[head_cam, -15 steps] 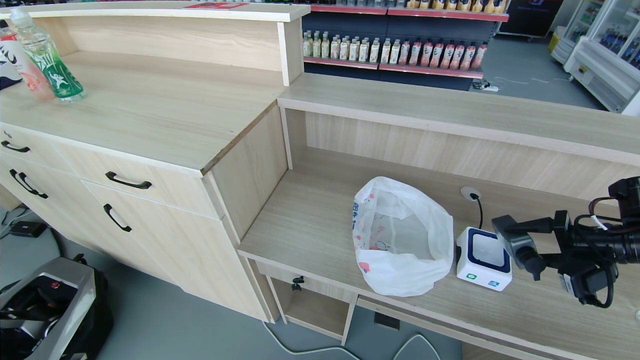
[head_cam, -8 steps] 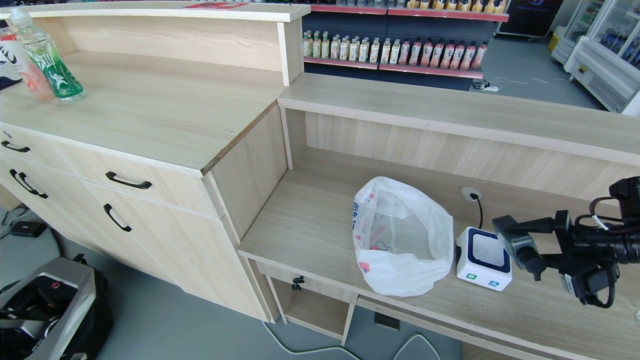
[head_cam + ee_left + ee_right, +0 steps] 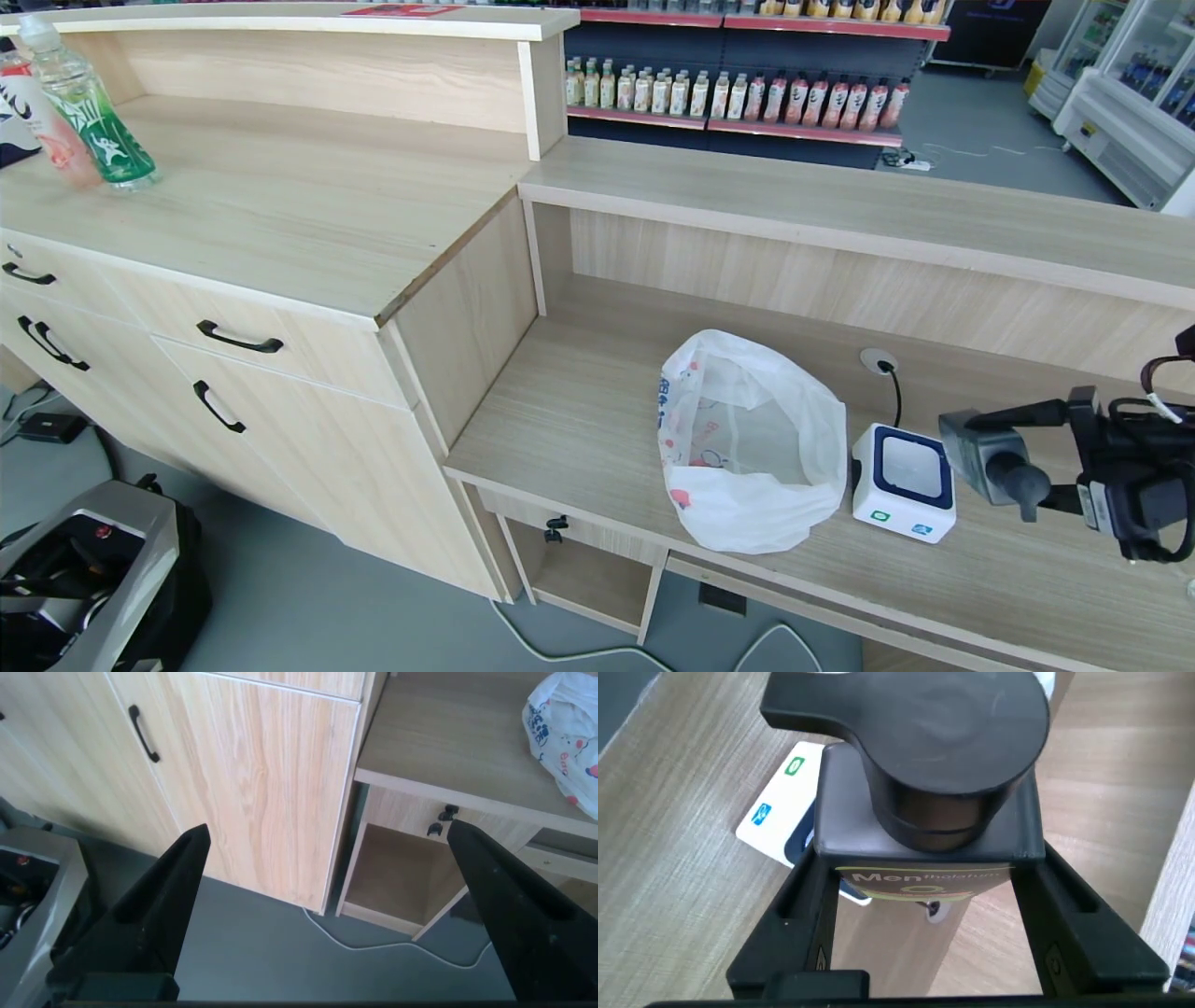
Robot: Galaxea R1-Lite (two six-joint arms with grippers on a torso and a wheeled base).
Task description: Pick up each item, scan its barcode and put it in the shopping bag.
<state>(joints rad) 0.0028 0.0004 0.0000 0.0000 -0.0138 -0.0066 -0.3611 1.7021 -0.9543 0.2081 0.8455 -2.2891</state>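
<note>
The right gripper [image 3: 1013,459], clamped on a grey, black-capped bottle [image 3: 982,450] just right of the scanner [image 3: 904,481], appears mid-scan; next the barcode must face the scanner, then the bottle goes left into the shopping bag [image 3: 747,448].

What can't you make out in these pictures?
Barcode on the grey bottle: head view, too small to find; right wrist view, the black cap blocks its body.
Most of the scanner: right wrist view, behind the bottle.
The pink bottle: head view, partly cut off by the left edge, partly behind the green bottle.
</note>
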